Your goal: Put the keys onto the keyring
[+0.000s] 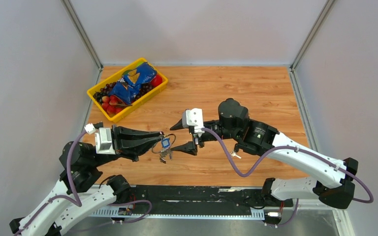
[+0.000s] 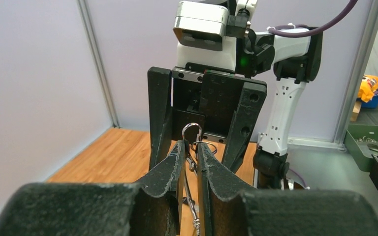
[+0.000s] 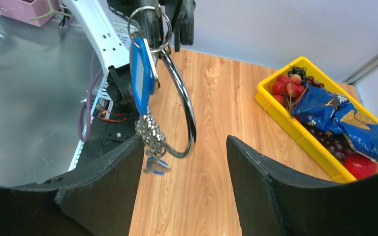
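Note:
My left gripper (image 1: 158, 140) is shut on the keyring (image 1: 169, 141) and holds it above the table. In the left wrist view its fingertips (image 2: 177, 152) pinch the thin silver wire ring (image 2: 191, 124). In the right wrist view the ring (image 3: 186, 105) hangs from those fingertips with a blue tag (image 3: 140, 73), a silver cluster of keys (image 3: 151, 132) and a small blue-marked key (image 3: 155, 165) at the bottom. My right gripper (image 3: 184, 142) is open and empty, facing the ring, with its jaws on either side of the ring's lower part. A small silver key (image 1: 235, 154) lies on the table under my right forearm.
A yellow bin (image 1: 153, 94) with a blue snack bag and red and dark fruit stands at the back left and also shows in the right wrist view (image 3: 295, 129). Grey walls close the sides and back. A black rail runs along the near edge.

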Available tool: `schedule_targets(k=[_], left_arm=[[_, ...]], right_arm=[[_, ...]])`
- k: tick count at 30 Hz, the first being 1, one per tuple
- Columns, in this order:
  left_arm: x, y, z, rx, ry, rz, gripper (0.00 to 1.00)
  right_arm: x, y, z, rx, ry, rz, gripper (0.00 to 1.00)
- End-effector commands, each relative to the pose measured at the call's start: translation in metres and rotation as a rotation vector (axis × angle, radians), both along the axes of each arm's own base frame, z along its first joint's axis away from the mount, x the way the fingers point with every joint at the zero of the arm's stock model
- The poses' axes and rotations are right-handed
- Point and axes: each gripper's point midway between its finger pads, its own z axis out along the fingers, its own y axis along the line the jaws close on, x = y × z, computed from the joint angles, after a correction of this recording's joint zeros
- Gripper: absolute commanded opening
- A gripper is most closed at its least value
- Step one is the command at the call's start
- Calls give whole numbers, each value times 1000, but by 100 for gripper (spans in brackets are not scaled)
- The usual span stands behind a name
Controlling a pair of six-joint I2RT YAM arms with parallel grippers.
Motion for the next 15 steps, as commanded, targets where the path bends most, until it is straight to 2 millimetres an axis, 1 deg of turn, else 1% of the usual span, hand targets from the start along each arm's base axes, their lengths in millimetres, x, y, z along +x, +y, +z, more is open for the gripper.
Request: schedule_targets(k=[1,3,4,5,7,8,9,12,14,15], left_arm=[[-9,3,20,-45,-40,-30,21],[-8,2,18,-37,-39,-30,21],[-8,1,17,-35,-39,-29,21],[-8,1,17,-35,-41,-29,21],[-7,1,16,-31,-42,-26,21],[-7,1,14,-29,-41,-24,22],[-6,2,14,-30,-45,-21,22],[-9,4,14,-35,-60,-19,24],[-11,5,13,-35,-72,-21,28],[-11,5,12,-32,-77,-22,32]], right_arm=[[-13,4,42,126,-46,80,64],[-14,5,43,131,-42,87,58],[-15,5,44,134,-41,87,53],[-14,5,45,135,-39,85,45],[-13,5,44,134,-34,76,25],[-12,5,43,131,-30,69,10],[-12,4,42,131,-29,65,1],[-11,-1,44,137,-29,47,0],[-8,-4,48,149,-27,15,0],[-6,-6,52,158,-31,-1,0]])
